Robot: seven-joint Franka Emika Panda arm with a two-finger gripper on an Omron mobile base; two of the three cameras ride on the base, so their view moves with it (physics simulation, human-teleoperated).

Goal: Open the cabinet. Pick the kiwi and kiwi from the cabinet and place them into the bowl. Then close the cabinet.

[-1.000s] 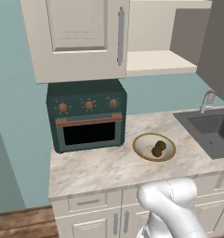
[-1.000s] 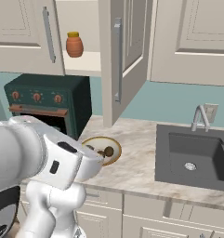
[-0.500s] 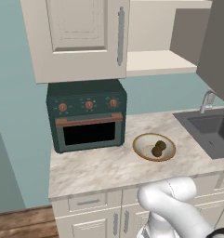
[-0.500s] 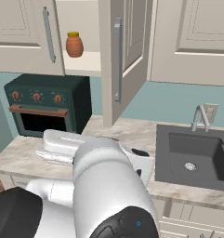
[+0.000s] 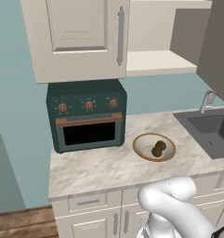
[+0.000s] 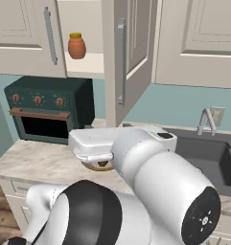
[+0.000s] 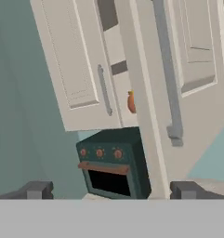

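Note:
The cabinet's left door is shut and its right door stands swung out, showing the shelf. Two kiwis lie side by side in the tan-rimmed bowl on the counter, right of the toaster oven. In the right base view my arm hides most of the bowl. My gripper is open, its fingertips far apart with nothing between them. It faces the open door's bar handle from a distance.
An orange-brown jar with a yellow lid stands on the cabinet shelf. The dark green toaster oven sits under the shut door. A sink with a faucet lies to the right. My white arm blocks the foreground.
My arm has swung up and across the right base view, now covering most of the bowl there. The kiwis, bowl and cabinet doors have not moved. The jaws stayed open.

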